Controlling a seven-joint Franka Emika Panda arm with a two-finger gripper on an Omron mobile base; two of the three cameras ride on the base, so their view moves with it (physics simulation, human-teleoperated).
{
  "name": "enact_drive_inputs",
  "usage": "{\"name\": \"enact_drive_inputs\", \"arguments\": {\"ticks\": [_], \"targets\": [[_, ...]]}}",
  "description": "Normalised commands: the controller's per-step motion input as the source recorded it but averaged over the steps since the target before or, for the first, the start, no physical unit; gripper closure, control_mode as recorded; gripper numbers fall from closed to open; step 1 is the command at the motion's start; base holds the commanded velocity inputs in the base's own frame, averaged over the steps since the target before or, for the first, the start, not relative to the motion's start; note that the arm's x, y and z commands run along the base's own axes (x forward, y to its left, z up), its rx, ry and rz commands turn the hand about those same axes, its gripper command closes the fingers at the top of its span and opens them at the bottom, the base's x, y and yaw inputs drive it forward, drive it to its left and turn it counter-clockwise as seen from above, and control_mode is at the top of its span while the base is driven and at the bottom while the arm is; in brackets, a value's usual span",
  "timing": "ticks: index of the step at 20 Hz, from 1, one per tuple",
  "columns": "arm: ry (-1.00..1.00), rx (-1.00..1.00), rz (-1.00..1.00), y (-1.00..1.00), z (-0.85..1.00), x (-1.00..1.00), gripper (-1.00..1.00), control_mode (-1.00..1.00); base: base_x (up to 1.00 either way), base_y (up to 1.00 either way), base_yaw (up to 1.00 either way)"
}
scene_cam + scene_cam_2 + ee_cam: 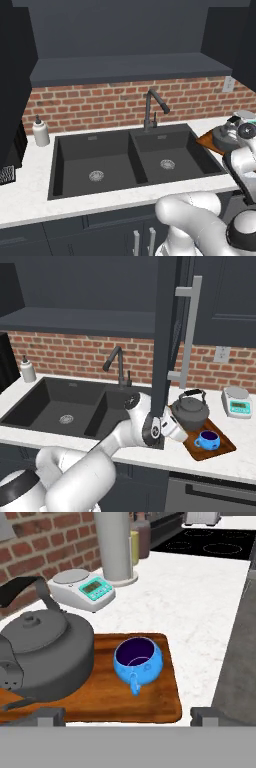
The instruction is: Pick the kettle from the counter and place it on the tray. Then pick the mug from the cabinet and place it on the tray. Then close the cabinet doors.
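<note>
Gripper [122, 714]: seen in the hand view as two dark tips at the bottom edge, set wide apart with nothing between them. The fingers are spread and hold nothing. They look down on the tray's near edge.
Tray [165, 697]: flat brown board lying on the counter [200, 602]. Its long axis runs left to right in the hand view. It carries both vessels.
Mug [137, 659]: upright on the tray, opening up, just beside the kettle. Its handle points toward the camera and the tray's near edge. Judged as already delivered.
Kettle [47, 654]: upright on the left part of the tray, arched handle raised over the lid knob. Its spout appears to face the left edge of the hand view. Judged as already delivered.
Scale device [85, 589]: white and teal, on the counter beyond the tray, apart from it.
Cabinet door [167, 331]: stands open, edge-on in the right base view, with its grey vertical handle [190, 331] facing right. Its long axis is vertical. The arm's wrist sits beside its lower edge.
Cabinet [125, 67]: wide dark shelf above the sink [132, 157], exposed.
Step in hand: with both items on the tray, closing the doors remains; the spread fingers suit pushing the door panel.
</note>
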Motion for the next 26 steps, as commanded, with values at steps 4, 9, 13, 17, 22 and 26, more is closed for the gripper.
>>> {"name": "enact_drive_inputs", "arguments": {"ticks": [4,9,13,17,22,26], "targets": [[-0.20,0.00,0.10,0.37,0.35,-0.44,-1.00,-1.00,0.00,0.00,0.00],[-0.27,0.00,0.12,0.51,0.34,-0.27,-1.00,-1.00,0.00,0.00,0.00],[-0.28,0.00,0.05,0.53,0.29,-0.25,-1.00,-1.00,0.00,0.00,0.00],[-0.15,0.00,0.04,0.45,0.34,-0.18,-1.00,-1.00,0.00,0.00,0.00],[0.00,0.00,0.01,0.31,0.42,-0.12,-1.00,-1.00,0.00,0.00,0.00],[0.00,0.00,0.00,0.26,0.47,-0.14,-1.00,-1.00,0.00,0.00,0.00]]}}
